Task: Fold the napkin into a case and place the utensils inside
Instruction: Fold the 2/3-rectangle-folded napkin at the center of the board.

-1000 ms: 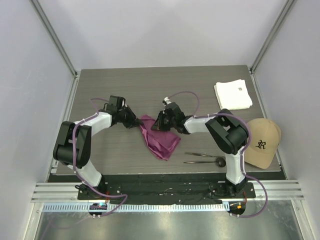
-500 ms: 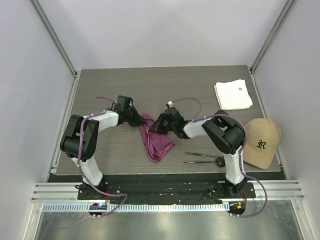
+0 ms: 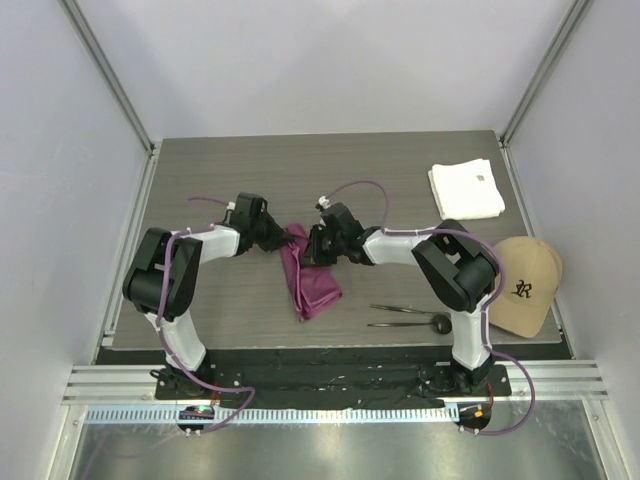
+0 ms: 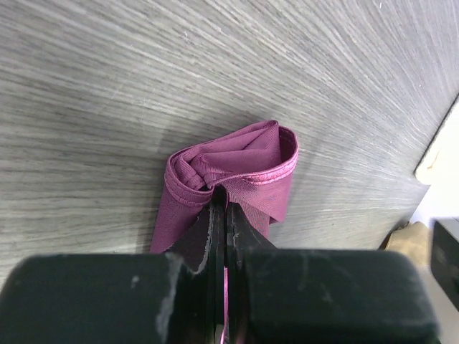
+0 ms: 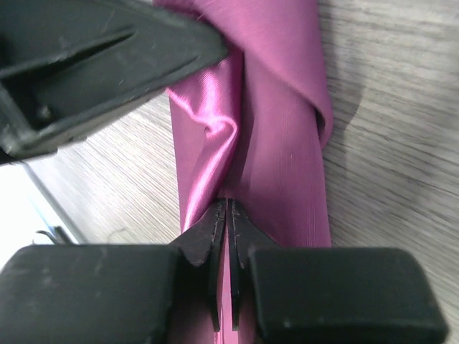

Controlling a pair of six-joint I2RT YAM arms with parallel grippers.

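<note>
Your napkin [image 3: 311, 286] has bunched narrower; left gripper [image 4: 221, 202] and right gripper [image 5: 226, 209] both pinch it; utensils [image 3: 405, 316] lie beside the cap [image 3: 524, 285], by the table's [image 3: 250, 170] near edge.

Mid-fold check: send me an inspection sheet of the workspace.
Surface: grey wood-grain table, no spills seen.
Job's things: napkin bunched into a narrow fold between the arms; utensils lying outside it, near the right arm's base.
Clutter: white cloth far right; tan cap at the right edge.
Grippers: left gripper and right gripper, jaws shut on the napkin's far end.
Cables: purple cables looped along both arms.
Surroundings: pale enclosure walls; nothing else seen.
</note>
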